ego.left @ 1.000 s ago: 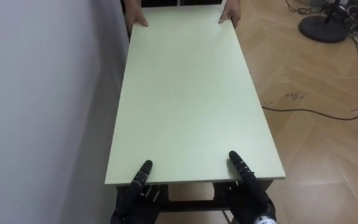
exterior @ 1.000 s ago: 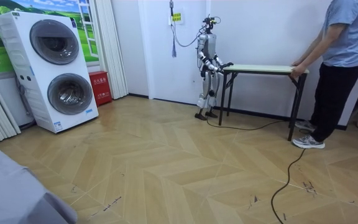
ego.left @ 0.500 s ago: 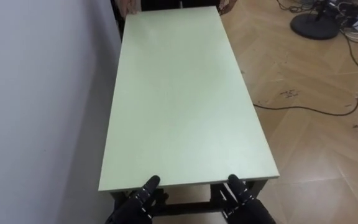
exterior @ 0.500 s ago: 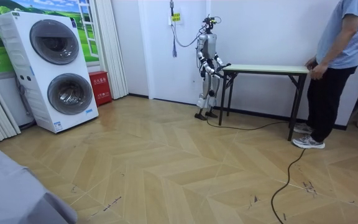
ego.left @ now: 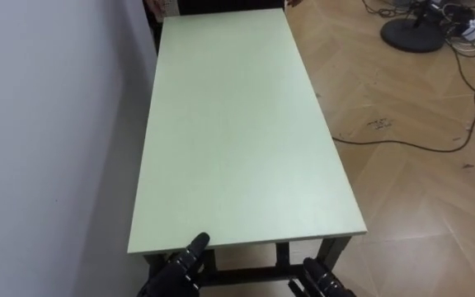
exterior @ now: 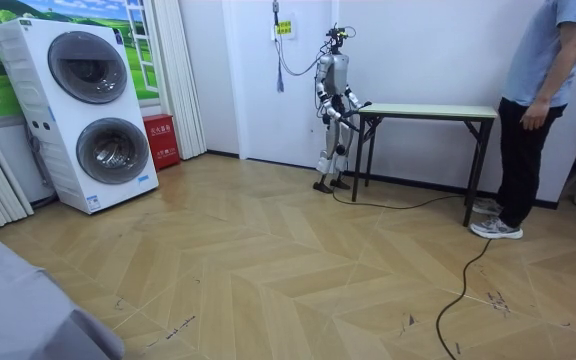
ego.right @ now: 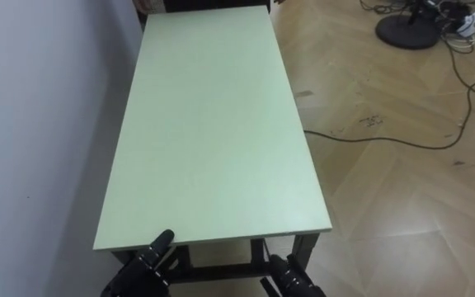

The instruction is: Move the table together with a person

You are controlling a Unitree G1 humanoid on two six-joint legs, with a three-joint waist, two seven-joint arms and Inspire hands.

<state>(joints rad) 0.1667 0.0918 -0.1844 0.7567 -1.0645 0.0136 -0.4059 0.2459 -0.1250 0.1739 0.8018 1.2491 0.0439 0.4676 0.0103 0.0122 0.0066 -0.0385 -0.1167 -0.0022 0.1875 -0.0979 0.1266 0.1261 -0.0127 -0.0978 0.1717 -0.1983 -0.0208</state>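
Observation:
A long table with a pale green top (ego.left: 237, 140) and dark legs stands lengthwise before me, close to the white wall; its legs are on the floor in the room view (exterior: 428, 110). My left thumb still reaches over the near edge; my right hand (ego.left: 320, 279) hangs just short of and below it, fingers straight, touching nothing. Both also show low in the right eye view, left hand (ego.right: 147, 262) and right hand (ego.right: 291, 283). A person (exterior: 533, 100) stands upright at the far end, arms hanging down off the table.
The white wall (ego.left: 48, 124) runs along the table's left side. On the wooden floor to the right lie a dark cable (ego.left: 411, 147) and a round stand base (ego.left: 419, 35). A stacked washer and dryer (exterior: 93, 110) stands far off at the room view's left.
My hands have opened, and the right has drawn back below the table's near edge; my left thumb is still over it. The person has taken both hands off the far end and stood up.

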